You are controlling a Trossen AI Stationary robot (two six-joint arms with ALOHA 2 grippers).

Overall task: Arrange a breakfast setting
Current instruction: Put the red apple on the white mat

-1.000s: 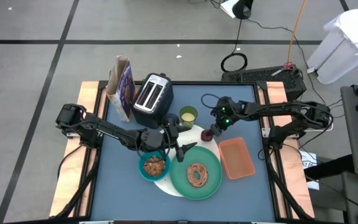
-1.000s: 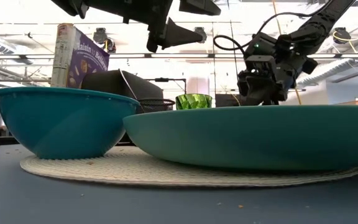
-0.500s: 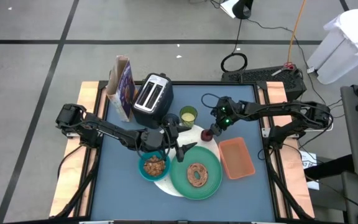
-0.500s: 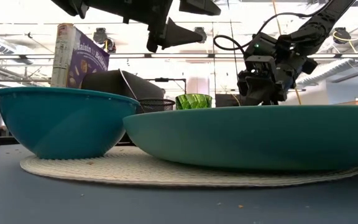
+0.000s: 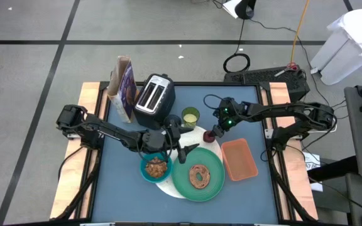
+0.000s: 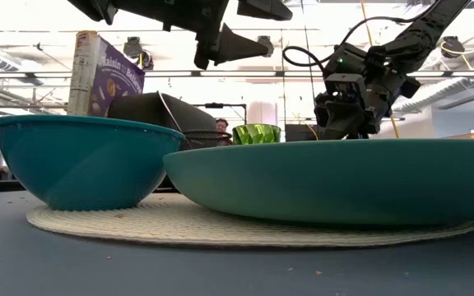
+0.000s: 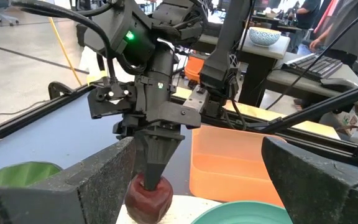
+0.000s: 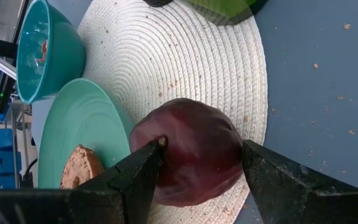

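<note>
A small dark-red fruit (image 8: 188,152) is at the far right edge of the white round woven mat (image 8: 166,56), between the fingers of my right gripper (image 5: 211,133). On the mat stand the large green plate (image 5: 180,179), which carries a bagel, and the small teal bowl (image 5: 143,169), which holds cereal. The yellow-green cup (image 5: 190,116) and the black cup (image 6: 208,138) stand at the mat's far edge. My left gripper (image 5: 184,139) hangs open above the mat between bowl and plate, level and pointing at the fruit. It holds nothing. My right gripper pinches the red fruit by two opposite sides (image 8: 166,146) between its two fingers (image 8: 135,177). The fingers slant down from the table's far right. The fruit sits upright at the mat's edge (image 7: 185,202). I cannot tell whether it rests on the mat or hangs just above it.
A silver-black toaster (image 5: 154,97) and a cereal box (image 5: 124,88) stand at the far left. An orange rectangular tray (image 5: 239,158) lies right of the green plate. Bare blue table shows along the near edge (image 5: 124,201).
</note>
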